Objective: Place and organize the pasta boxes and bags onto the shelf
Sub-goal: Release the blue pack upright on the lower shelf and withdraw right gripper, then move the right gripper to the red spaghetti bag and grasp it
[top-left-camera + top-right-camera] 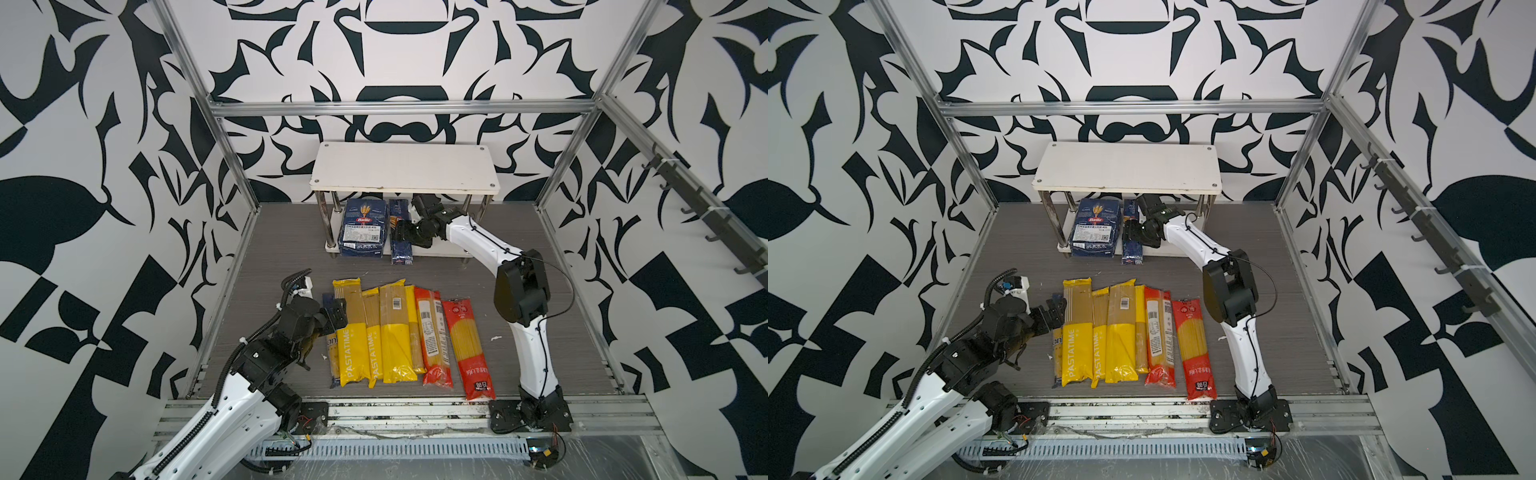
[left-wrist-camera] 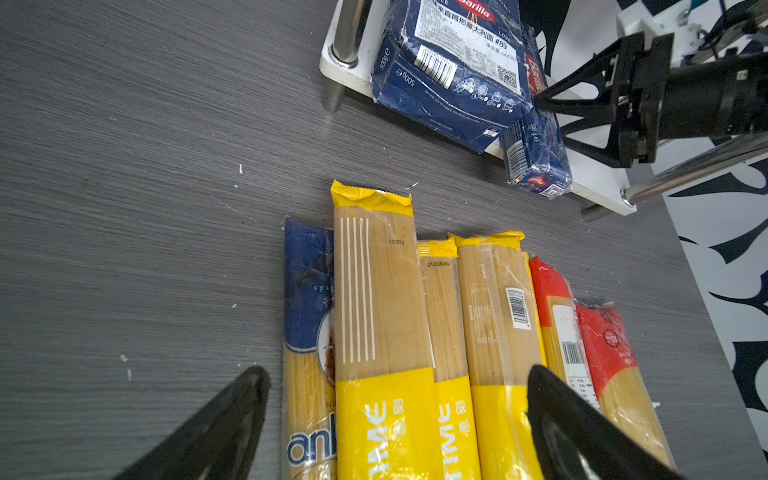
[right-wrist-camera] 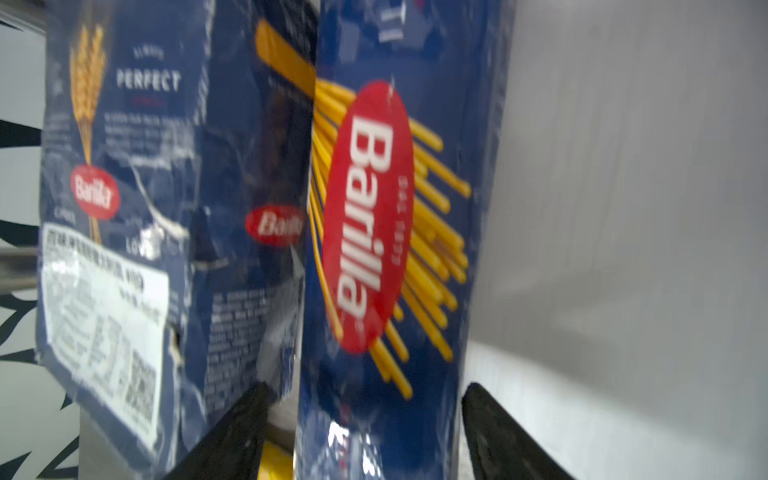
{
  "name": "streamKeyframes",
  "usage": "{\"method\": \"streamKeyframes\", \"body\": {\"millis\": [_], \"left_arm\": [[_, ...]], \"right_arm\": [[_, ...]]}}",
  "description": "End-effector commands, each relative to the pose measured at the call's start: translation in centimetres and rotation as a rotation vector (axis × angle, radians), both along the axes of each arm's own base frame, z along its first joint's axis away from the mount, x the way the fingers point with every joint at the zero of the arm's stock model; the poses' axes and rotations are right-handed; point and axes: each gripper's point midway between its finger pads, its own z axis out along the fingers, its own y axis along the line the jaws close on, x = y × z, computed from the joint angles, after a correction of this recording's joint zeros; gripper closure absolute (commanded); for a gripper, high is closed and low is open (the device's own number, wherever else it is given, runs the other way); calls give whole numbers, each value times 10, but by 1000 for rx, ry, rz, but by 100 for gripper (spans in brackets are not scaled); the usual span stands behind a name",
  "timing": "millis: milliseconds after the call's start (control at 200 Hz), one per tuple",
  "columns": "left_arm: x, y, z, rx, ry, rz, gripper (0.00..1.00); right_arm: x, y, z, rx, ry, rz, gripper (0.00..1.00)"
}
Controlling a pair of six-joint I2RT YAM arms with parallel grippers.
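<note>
Right wrist view: your right claw (image 3: 368,390) stands released, astride the narrow Barilla box (image 3: 374,249). Box lies on the shelf (image 1: 405,166), lower board, wide box (image 3: 124,208) at its 9 o'clock. Your left claw (image 2: 397,374) gapes over spaghetti bags (image 2: 374,291).

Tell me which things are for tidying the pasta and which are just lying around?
For the job:
wide Barilla box
narrow Barilla box
yellow bags
red bags
blue bag
shelf

Just lying about:
hook rail
metal frame
white scraps
</note>
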Motion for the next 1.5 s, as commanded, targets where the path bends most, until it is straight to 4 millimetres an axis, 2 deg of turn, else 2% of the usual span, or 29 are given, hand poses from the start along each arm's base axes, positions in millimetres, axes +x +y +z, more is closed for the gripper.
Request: {"method": "streamKeyframes", "body": {"millis": [0,200,520,630,890,1025,1115,1310,1495], "left_arm": [[-3,6,5,7,3,19,1],[-5,11,-1,39,25,33,1],[-1,4,-7,29,44,20,1],[2,-2,-10,20,54,7,1],[16,-19,-9,16,72,-23,1],[24,-30,-9,-3,70,-42,1],[29,-38,-9,-19,72,-57,1],[37,-53,-9,-28,94,-99,1],[41,-59,-13,-40,100,-106,1]], "right_arm": [[-10,7,60,86,-122,41,21],[-46,-6,55,38,-108,84,19],[-118,-39,18,-90,-50,119,18],[-142,-51,12,-106,-39,126,18],[-187,-97,5,-189,-36,84,16],[-206,-134,-13,-329,1,31,16],[-218,-150,-26,-386,32,9,16],[-245,-172,-46,-425,112,-40,16],[-272,-191,-50,-447,167,-94,16]]}}
